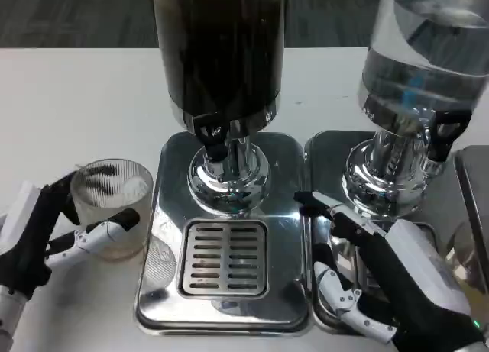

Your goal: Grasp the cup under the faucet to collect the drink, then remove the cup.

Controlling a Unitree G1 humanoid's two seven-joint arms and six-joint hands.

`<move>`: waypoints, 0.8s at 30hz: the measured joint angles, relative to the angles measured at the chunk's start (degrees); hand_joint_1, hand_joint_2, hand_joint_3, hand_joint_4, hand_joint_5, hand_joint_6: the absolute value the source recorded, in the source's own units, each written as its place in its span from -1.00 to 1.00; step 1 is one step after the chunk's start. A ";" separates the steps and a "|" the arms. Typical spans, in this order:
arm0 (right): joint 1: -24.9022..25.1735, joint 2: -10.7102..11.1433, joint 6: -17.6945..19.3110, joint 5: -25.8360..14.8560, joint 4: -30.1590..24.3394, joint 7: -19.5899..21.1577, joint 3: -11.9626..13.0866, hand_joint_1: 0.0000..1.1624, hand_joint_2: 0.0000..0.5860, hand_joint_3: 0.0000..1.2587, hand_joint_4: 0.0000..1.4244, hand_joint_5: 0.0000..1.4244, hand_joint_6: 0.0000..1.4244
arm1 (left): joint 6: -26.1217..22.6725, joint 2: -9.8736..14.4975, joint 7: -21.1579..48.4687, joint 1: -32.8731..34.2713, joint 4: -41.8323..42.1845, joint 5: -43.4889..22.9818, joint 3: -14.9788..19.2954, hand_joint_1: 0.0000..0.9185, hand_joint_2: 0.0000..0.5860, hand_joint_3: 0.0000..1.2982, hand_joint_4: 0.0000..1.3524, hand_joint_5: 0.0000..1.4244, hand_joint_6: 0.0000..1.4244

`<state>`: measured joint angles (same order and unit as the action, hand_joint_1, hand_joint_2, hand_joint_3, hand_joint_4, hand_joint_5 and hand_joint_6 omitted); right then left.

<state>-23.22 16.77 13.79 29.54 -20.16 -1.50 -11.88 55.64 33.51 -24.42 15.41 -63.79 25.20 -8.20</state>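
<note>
**Fingers around the cup, left of the drip tray**

The fingers point(107, 234) of the left hand point(34, 241) wrap the clear ribbed cup point(112, 207), one white finger crossing its front and the black ones reaching behind its far side, so the hand grips it. The cup is held upright slightly above the white table point(69, 100), just beside the left edge of the steel drip tray point(164, 291) and not beneath the black faucet point(212, 132) of the dark drink dispenser point(220, 46). The right hand point(382, 283) lies to the right of that tray, its fingers point(336, 211) spread apart and holding nothing, over the neighbouring tray below the clear dispenser point(428, 54).
</note>
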 measured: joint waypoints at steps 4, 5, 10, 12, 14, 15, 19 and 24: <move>0.06 0.01 0.00 -0.25 -0.01 -0.11 0.09 -0.18 1.00 -0.73 -0.69 -0.76 -0.63 | 1.79 0.00 -0.01 -0.18 1.96 0.02 0.47 -0.58 -0.29 -0.40 -0.30 -0.05 0.04; 0.07 0.01 0.00 -0.30 -0.01 -0.17 0.10 -0.18 1.00 -0.73 -0.69 -0.76 -0.63 | 2.28 -0.09 -0.05 -0.22 2.79 0.19 0.47 -0.58 -0.32 -0.41 -0.30 -0.05 0.03; 0.03 0.00 0.00 -0.34 -0.41 -0.18 0.38 -0.18 1.00 -0.73 -0.69 -0.76 -0.63 | 2.62 -1.33 -0.08 -0.24 3.70 0.84 0.23 -0.59 -0.33 -0.41 -0.30 -0.05 0.03; 0.02 -0.02 0.00 -0.48 -0.57 -0.20 0.44 -0.18 1.00 -0.73 -0.69 -0.76 -0.63 | 2.62 -2.13 -0.08 -0.24 3.70 2.20 -0.07 -0.59 -0.33 -0.41 -0.30 -0.05 0.03; 0.01 -0.04 0.00 -0.59 -0.64 -0.20 0.50 -0.18 1.00 -0.73 -0.69 -0.76 -0.63 | 2.62 -2.75 -0.05 -0.23 3.67 2.49 -0.45 -0.59 -0.34 -0.41 -0.30 -0.05 0.03; -0.01 -0.04 -0.01 -0.60 -0.68 -0.22 0.53 -0.18 1.00 -0.73 -0.69 -0.76 -0.63 | 2.62 -3.05 0.00 -0.17 3.60 2.50 -0.61 -0.59 -0.34 -0.41 -0.30 -0.05 0.03; -0.22 -0.11 -0.01 -0.85 -1.04 -0.34 0.87 -0.18 1.00 -0.73 -0.69 -0.76 -0.63 | 2.58 -4.64 0.63 0.51 2.73 2.68 -1.77 -0.60 -0.34 -0.41 -0.30 -0.05 0.03; -0.93 -0.31 -0.02 -0.91 -2.29 -0.35 1.34 -0.18 1.00 -0.73 -0.69 -0.75 -0.63 | 2.11 -5.25 0.82 1.38 1.73 2.83 -2.28 -0.60 -0.34 -0.41 -0.30 -0.05 0.03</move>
<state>-24.15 16.46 13.76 28.63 -22.45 -1.85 -10.54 57.75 28.26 -23.60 16.79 -62.05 28.04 -10.48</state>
